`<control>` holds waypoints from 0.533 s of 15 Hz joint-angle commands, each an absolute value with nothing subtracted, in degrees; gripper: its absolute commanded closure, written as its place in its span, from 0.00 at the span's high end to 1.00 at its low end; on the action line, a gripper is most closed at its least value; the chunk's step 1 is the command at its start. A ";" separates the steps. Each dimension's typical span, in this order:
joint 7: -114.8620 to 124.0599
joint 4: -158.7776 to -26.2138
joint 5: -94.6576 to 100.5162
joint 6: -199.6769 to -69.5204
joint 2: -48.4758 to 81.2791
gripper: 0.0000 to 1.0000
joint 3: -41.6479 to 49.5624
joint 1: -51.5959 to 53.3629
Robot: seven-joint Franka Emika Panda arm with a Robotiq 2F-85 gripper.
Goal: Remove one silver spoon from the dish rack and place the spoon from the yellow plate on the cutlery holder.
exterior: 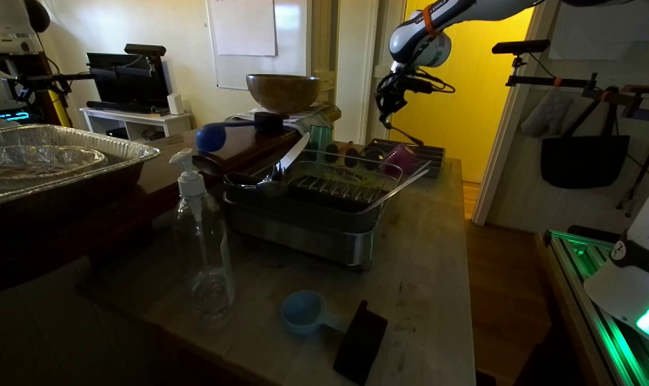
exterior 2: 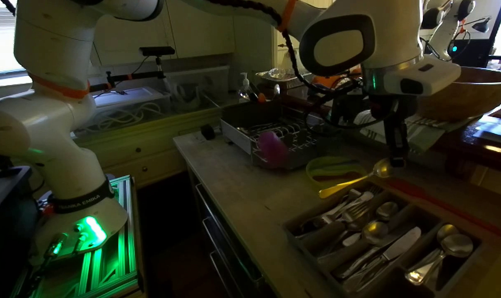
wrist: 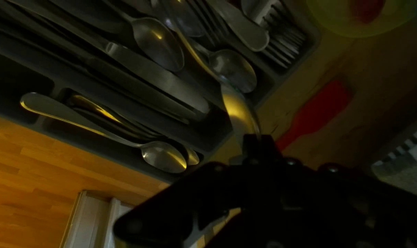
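Observation:
My gripper (exterior 2: 396, 162) is shut on the bowl edge of a silver spoon (exterior 2: 346, 183) that gleams yellow. The spoon hangs above the back edge of the grey cutlery holder (exterior 2: 461, 267), its handle pointing away from the fingers. In the wrist view the spoon (wrist: 237, 106) runs up from the fingertips (wrist: 258, 139) over the cutlery holder (wrist: 132, 115), which has several forks, knives and spoons. The yellow plate (exterior 2: 337, 160) lies beside the holder with something red and green in it. The grey wire dish rack (exterior 2: 236, 134) stands behind it and also shows in an exterior view (exterior: 303, 236).
A pink cup (exterior 2: 271, 147) hangs on the rack's near end. A red spatula (wrist: 318, 106) lies beside the holder. A large wooden bowl (exterior 2: 461, 99) stands on a striped towel (exterior 2: 416, 138). A soap bottle (exterior: 204, 268) and a blue scoop (exterior: 303, 312) stand past the rack.

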State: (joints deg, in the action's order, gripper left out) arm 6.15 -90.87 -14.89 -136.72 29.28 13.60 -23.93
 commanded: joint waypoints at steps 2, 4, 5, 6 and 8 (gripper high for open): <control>3.31 -94.36 -14.20 -133.55 25.09 0.01 12.49 -23.11; 2.14 -96.92 -14.12 -133.92 22.95 0.01 11.96 -22.16; 1.50 -98.14 -14.13 -134.12 21.92 0.01 11.65 -21.71; 0.82 -99.94 -14.10 -134.67 20.56 0.01 11.36 -21.14; -0.23 -103.93 -13.92 -135.83 17.85 0.01 11.05 -19.90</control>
State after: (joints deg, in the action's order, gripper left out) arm 1.76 -95.98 -14.85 -134.72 23.75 11.54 -21.43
